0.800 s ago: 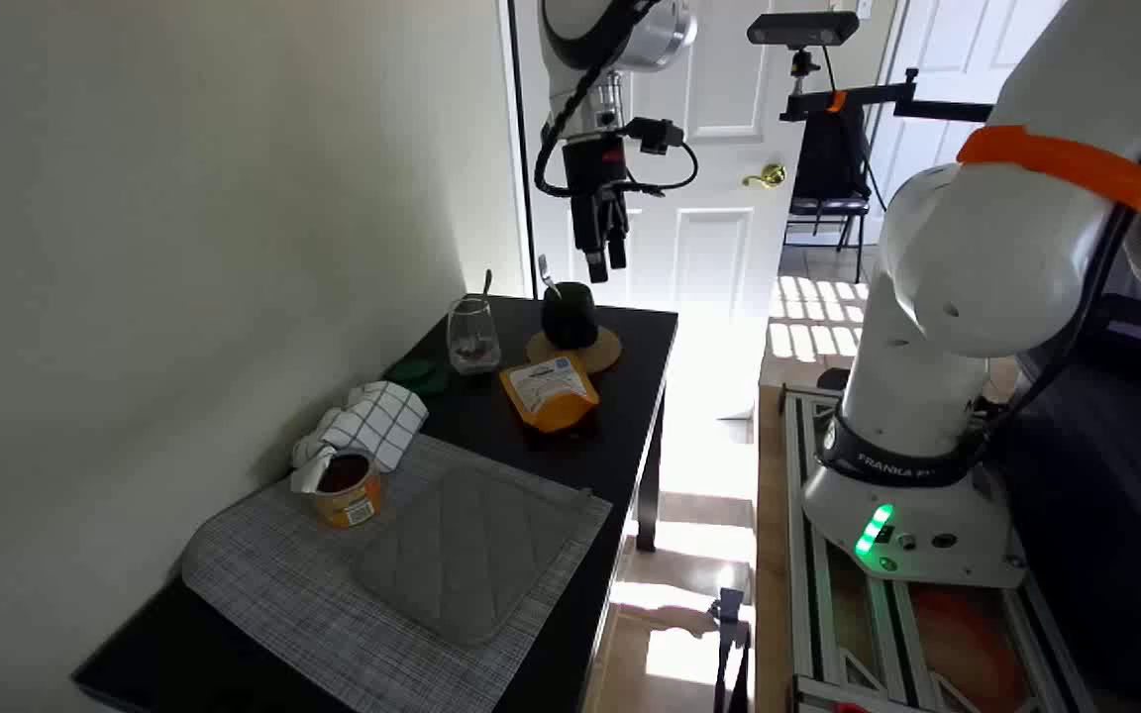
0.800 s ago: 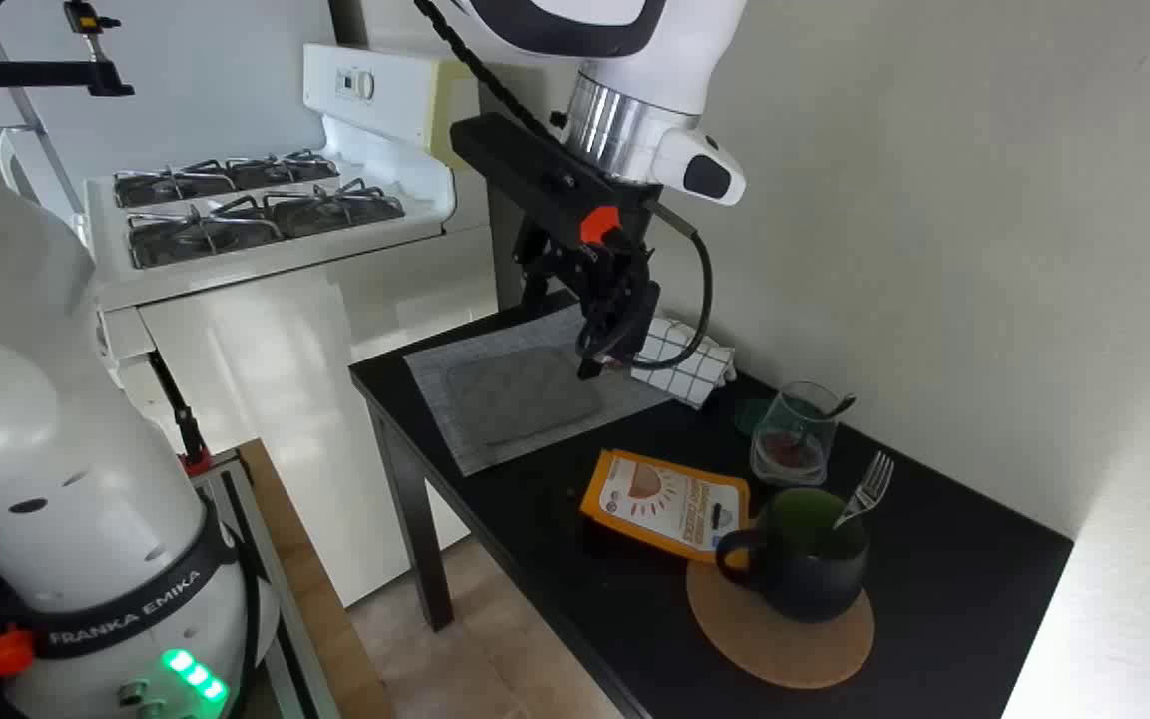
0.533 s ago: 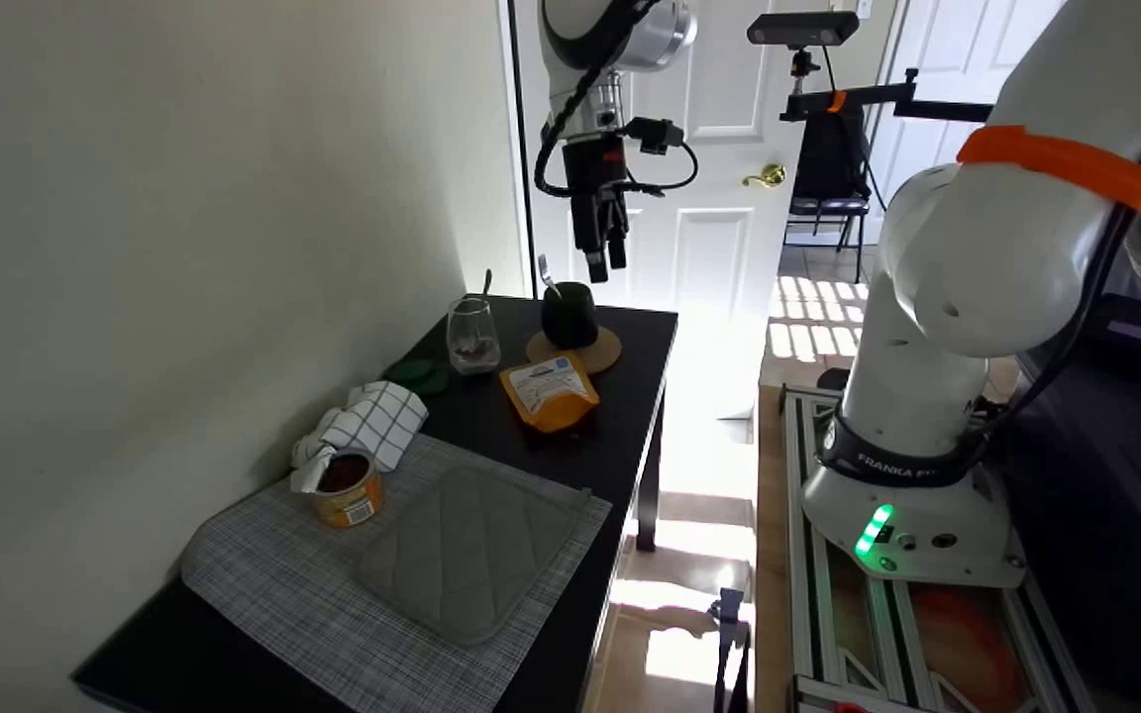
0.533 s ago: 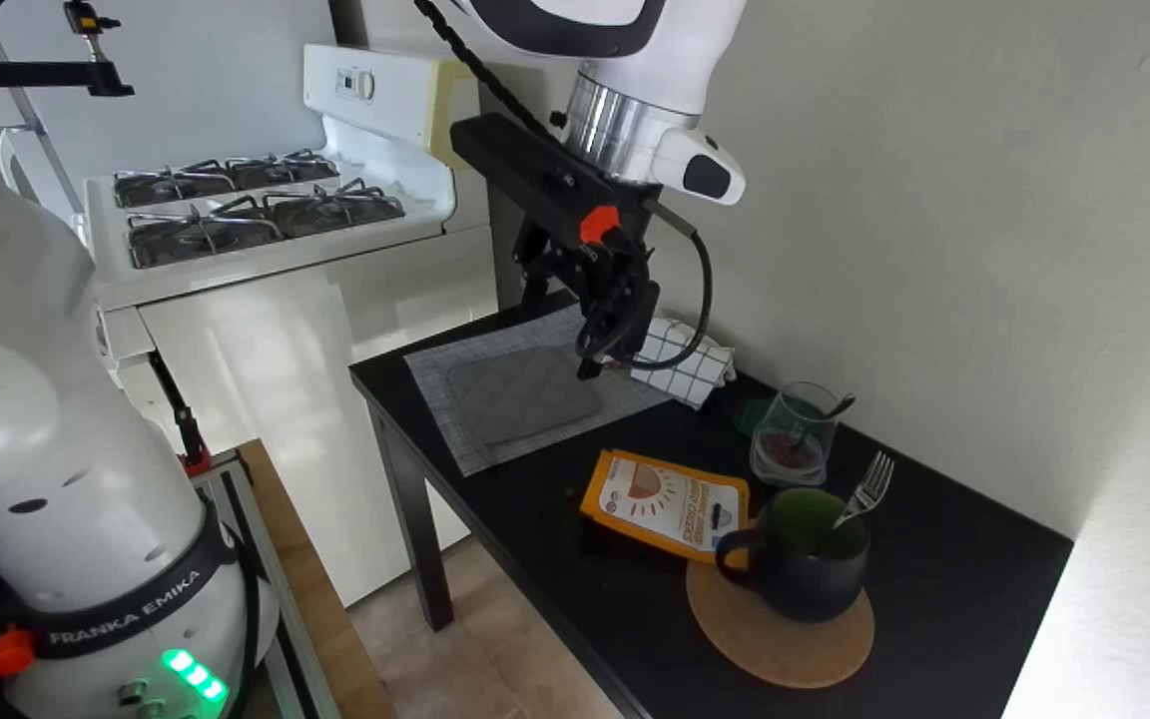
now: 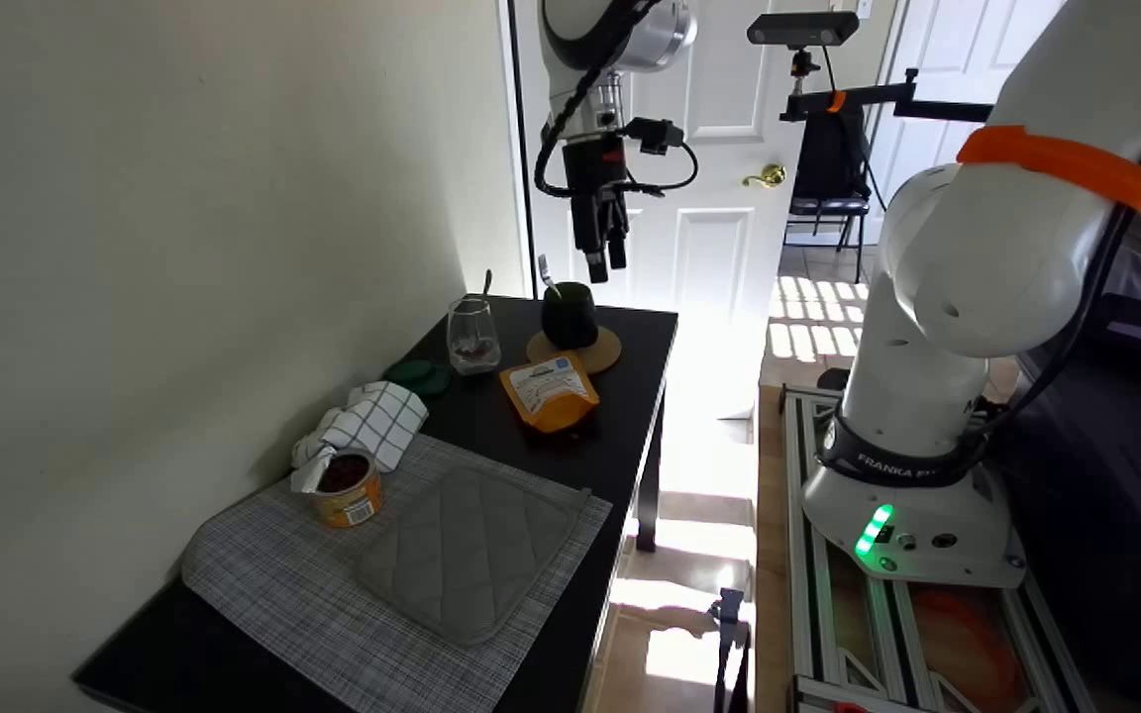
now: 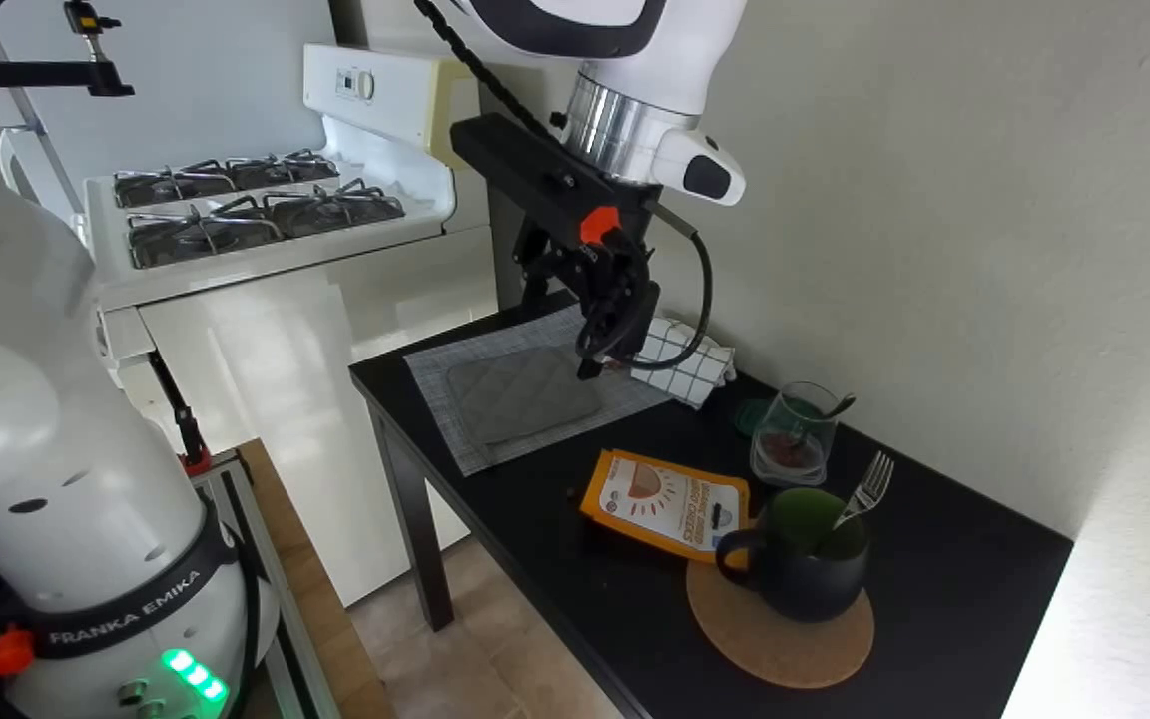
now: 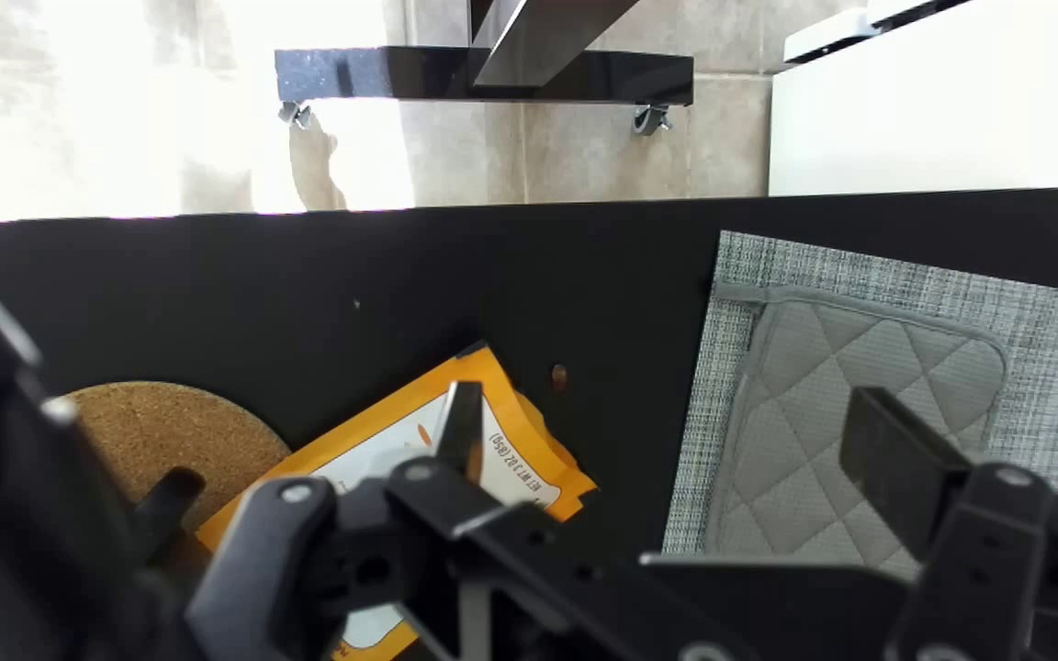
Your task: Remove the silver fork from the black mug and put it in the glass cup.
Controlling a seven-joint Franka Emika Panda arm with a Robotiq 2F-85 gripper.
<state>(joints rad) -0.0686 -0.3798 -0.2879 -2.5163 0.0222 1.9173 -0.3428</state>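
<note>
Silver fork [image 6: 866, 496] tilted in black mug [image 6: 810, 574], glass cup [image 6: 790, 439] near; claw [image 7: 678, 448] spread wide.

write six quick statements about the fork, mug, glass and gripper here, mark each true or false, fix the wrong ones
1. The silver fork stands tilted in the black mug. True.
2. The black mug lies on its side. False: it stands upright on a round cork mat.
3. A utensil sticks out of the glass cup. True.
4. The glass cup and the black mug touch. False: a gap shows between them in an exterior view.
5. The gripper is open. True.
6. The silver fork is in the gripper. False: it rests in the black mug.
</note>
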